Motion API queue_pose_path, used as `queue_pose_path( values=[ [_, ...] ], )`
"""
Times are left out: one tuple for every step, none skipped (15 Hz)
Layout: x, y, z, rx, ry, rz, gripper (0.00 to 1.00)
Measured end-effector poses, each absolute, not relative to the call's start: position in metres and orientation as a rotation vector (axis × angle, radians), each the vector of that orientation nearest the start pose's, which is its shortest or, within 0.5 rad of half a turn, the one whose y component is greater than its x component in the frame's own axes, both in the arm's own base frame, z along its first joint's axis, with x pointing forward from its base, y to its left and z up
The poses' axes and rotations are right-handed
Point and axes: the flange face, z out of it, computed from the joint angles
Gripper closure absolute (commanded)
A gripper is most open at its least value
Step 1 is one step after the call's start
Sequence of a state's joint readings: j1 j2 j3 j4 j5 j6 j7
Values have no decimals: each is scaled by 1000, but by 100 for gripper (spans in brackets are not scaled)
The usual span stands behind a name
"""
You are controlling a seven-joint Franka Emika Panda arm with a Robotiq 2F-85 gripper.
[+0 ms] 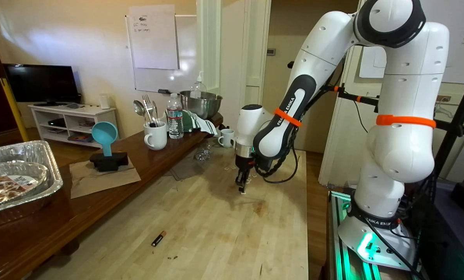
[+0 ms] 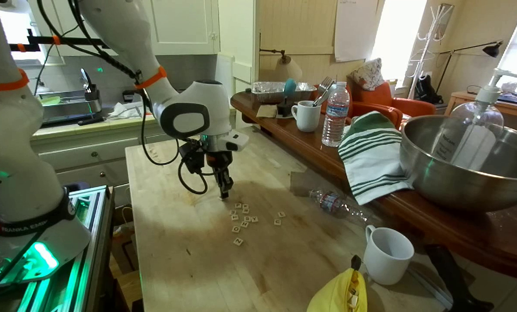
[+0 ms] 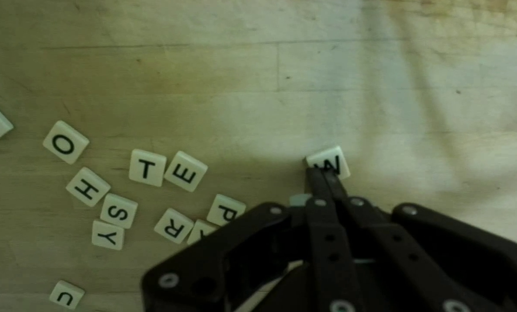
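My gripper is shut, its two fingertips pressed together with nothing visible between them. The tips cover the lower part of a cream letter tile marked W; whether they touch it I cannot tell for sure. In both exterior views the gripper points down at the wooden tabletop, very low over it. Left of it in the wrist view lie several loose tiles, among them E, T, P, R and O. One tile beside P is partly hidden by the gripper.
A battery lies on the tabletop. A fallen plastic bottle, a white mug and a yellow pouch are on it too. A raised dark wood ledge runs alongside, bearing a steel bowl, a cutlery mug and foil trays.
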State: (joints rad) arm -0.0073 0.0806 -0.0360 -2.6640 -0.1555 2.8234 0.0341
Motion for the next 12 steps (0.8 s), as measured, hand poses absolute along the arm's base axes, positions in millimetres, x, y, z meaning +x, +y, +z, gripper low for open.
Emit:
queue_pose_path(
  values=[
    [428, -12, 221, -3194, -102, -132, 100],
    [429, -13, 224, -3193, -93, -142, 100],
    [430, -14, 227, -3192, -83, -153, 100],
    [430, -15, 230, -3190, -72, -165, 100],
    [431, -16, 233, -3189, -64, -177, 100],
    [432, -18, 237, -3189, -58, -189, 100],
    [432, -20, 239, -3189, -51, -199, 100],
    [433, -23, 242, -3190, -42, -208, 100],
    [432, -27, 244, -3193, -36, -216, 100],
    [432, -32, 246, -3198, -31, -222, 100],
    [431, -39, 248, -3207, -35, -227, 100],
    [430, -48, 249, -3219, -46, -229, 100]
  ],
)
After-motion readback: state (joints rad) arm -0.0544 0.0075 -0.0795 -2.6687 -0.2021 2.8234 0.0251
